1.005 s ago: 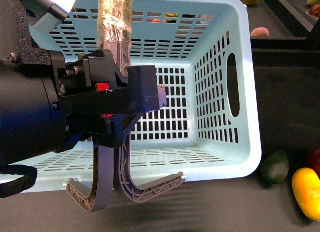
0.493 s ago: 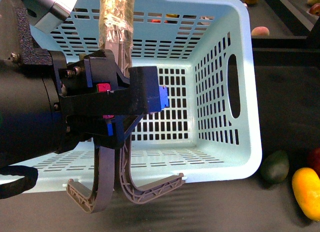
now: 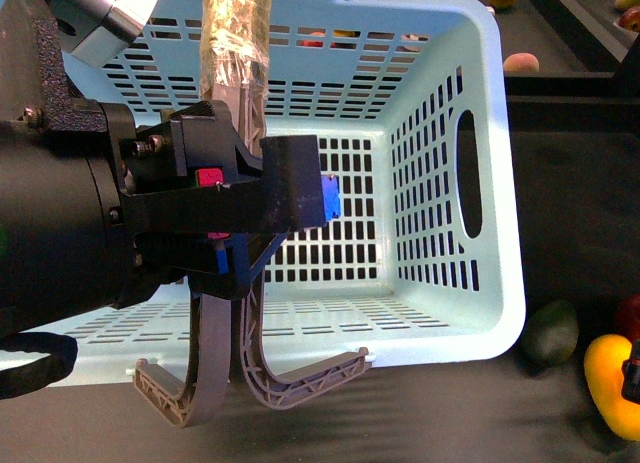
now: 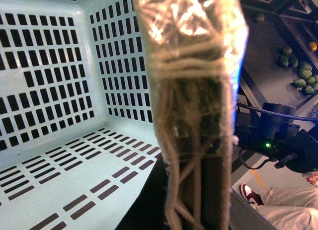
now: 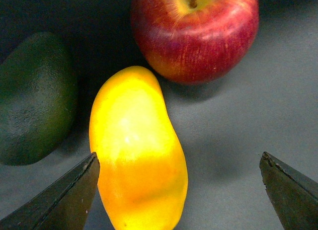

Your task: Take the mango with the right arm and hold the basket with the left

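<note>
The dark grey tabletop (image 5: 248, 120) carries the mango (image 5: 136, 160) off the right side of the pale blue slotted basket (image 3: 480, 283), just beside a green fruit (image 5: 35, 101) and a red apple (image 5: 196, 34). The right gripper (image 5: 179, 190) hovers over it, spread wide, with the mango nearer one tip. It should centre first, then close across the narrow width, clear of both neighbours. The left gripper (image 3: 250, 361) hangs at the basket's near rim; I cannot tell whether it grips.
</note>
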You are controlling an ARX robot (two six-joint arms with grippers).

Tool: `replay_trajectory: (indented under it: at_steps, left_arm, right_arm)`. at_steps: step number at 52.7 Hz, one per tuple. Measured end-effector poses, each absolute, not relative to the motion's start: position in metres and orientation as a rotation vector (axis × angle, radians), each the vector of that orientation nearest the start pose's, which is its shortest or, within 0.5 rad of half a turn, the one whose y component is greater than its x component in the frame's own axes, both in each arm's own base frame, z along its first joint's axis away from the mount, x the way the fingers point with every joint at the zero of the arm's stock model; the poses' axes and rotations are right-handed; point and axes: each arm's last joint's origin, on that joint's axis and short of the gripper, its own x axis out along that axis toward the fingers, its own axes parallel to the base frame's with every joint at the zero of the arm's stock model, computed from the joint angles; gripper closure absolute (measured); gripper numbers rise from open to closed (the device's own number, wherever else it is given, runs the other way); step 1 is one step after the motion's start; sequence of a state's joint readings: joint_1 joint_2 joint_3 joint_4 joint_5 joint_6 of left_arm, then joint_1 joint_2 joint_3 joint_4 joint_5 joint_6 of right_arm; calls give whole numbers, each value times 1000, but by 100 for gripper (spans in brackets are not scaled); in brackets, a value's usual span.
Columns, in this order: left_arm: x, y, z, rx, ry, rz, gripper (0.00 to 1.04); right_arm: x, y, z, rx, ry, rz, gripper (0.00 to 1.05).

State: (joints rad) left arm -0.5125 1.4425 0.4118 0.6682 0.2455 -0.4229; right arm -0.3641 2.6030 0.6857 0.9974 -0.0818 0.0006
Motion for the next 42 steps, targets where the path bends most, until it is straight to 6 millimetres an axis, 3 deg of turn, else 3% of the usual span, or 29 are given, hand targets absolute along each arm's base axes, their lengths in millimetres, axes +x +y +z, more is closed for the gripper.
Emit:
replay_trajectory:
  at_steps: [14,32,42]
  left_arm:
    - [217,-130,152,-348,520,-659,96]
    - [217,-130,152,-348,520,-659,96]
    - [217,-130,152,-348,520,-659,96]
  right_arm:
    - [278,-90,-109,191,931,-237,8]
    - [278,-87,-127,152,1014,-232,8]
    - [280,-89,-131,139,1011,-233,29]
